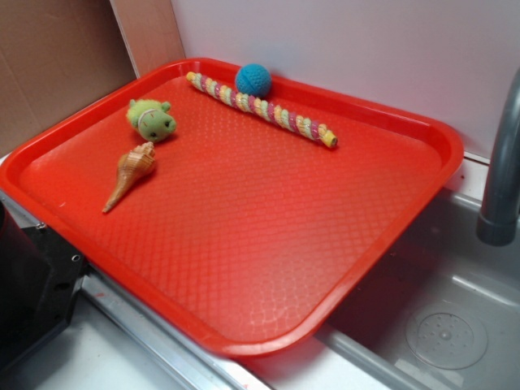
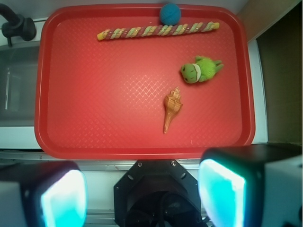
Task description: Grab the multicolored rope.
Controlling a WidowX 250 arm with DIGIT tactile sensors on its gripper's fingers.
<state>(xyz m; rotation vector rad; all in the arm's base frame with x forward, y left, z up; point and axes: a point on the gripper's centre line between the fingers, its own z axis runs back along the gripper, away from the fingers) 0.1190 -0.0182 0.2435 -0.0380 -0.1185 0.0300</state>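
Note:
The multicolored rope (image 1: 260, 107) lies straight along the far side of the red tray (image 1: 244, 244), spiral-striped yellow, pink, green and white; it also shows in the wrist view (image 2: 157, 31). A teal crocheted ball (image 1: 253, 80) touches its far side. My gripper (image 2: 142, 196) is open and empty, its two fingers wide apart, high above the tray's near edge and far from the rope. In the exterior view only a dark part of the robot shows at the lower left, not the fingers.
A green plush toy (image 1: 151, 119) and a tan spiral seashell (image 1: 131, 174) lie on the tray's left part. A grey faucet (image 1: 502, 171) and sink basin (image 1: 443, 325) stand to the right. Cardboard (image 1: 57, 57) stands behind at the left.

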